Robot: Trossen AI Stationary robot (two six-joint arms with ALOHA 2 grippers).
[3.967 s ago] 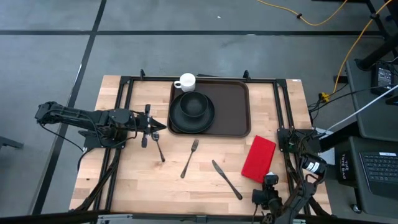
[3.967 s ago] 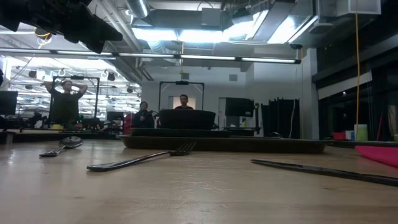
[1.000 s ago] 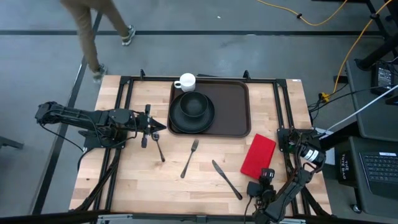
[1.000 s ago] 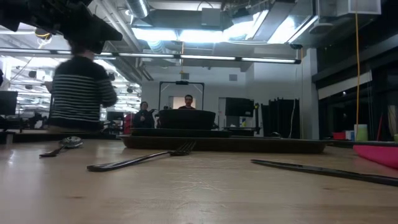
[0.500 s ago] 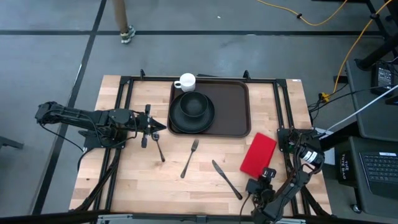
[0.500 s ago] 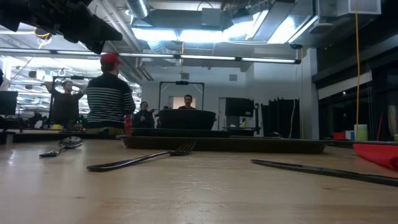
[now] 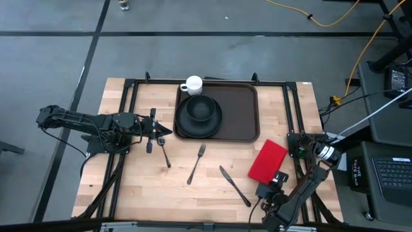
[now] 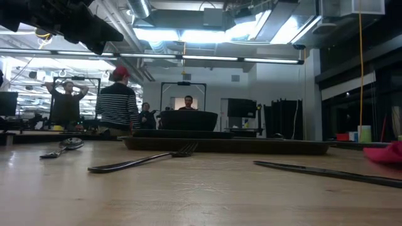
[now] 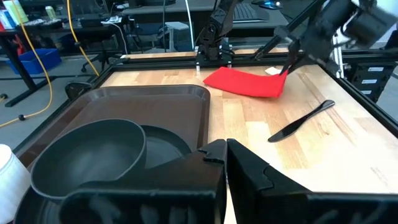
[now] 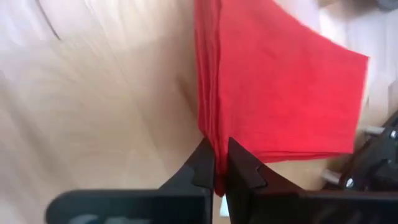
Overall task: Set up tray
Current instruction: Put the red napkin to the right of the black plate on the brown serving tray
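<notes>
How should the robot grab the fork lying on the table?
Probably by the thin handle near its middle, coming straight down from above. The fork lies flat and slanted on the bare wood, its tines toward the tray, with free space on both sides between spoon and knife, so fingers can straddle the handle crosswise.

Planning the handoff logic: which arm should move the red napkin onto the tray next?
Right. The right gripper already has its jaws pinched on the red napkin at its near corner, beside the tray. The left gripper waits across the table by the spoon.
</notes>
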